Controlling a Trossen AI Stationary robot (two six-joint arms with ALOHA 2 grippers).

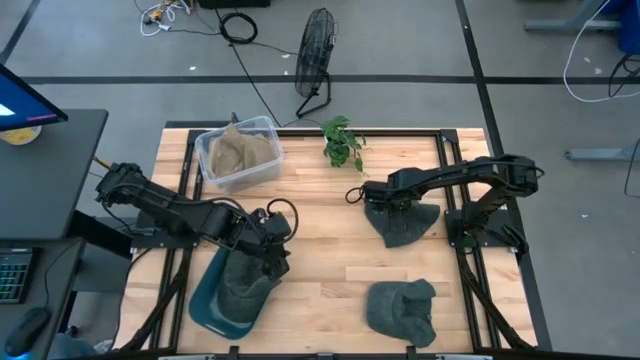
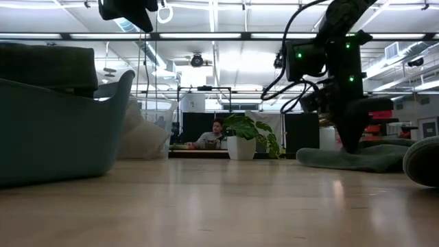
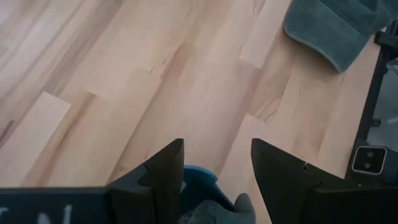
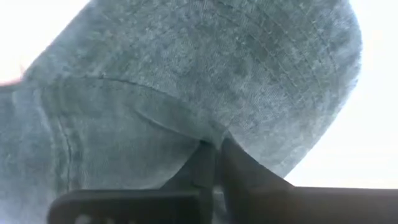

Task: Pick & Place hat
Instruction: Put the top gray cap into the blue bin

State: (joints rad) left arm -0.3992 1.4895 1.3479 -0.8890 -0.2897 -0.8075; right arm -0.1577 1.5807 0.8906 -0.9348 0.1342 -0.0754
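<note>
Three grey hats are in view. One lies flat on the table's right half (image 1: 408, 224), and my right gripper (image 1: 381, 204) stands on its far part, shut on it; this hat fills the right wrist view (image 4: 205, 81). A second hat (image 1: 401, 308) rests near the near edge. The third (image 1: 238, 285) sits inside a teal tray (image 1: 205, 305). My left gripper (image 3: 217, 152) hovers open above that tray's far end, touching nothing. My right gripper pinches a fold of the hat's cloth (image 4: 210, 138) between its two fingers, near where the stitched brim meets the crown. The fingers come down from above, slanting in from the table's right. The hat still lies on the table (image 2: 363, 158).
A clear tub with beige cloth (image 1: 239, 152) and a small potted plant (image 1: 343, 141) stand at the far edge. Bare wood lies in the table's middle (image 1: 325, 255). A black frame (image 1: 470, 250) runs along the right side. A fan stands on the floor beyond the table.
</note>
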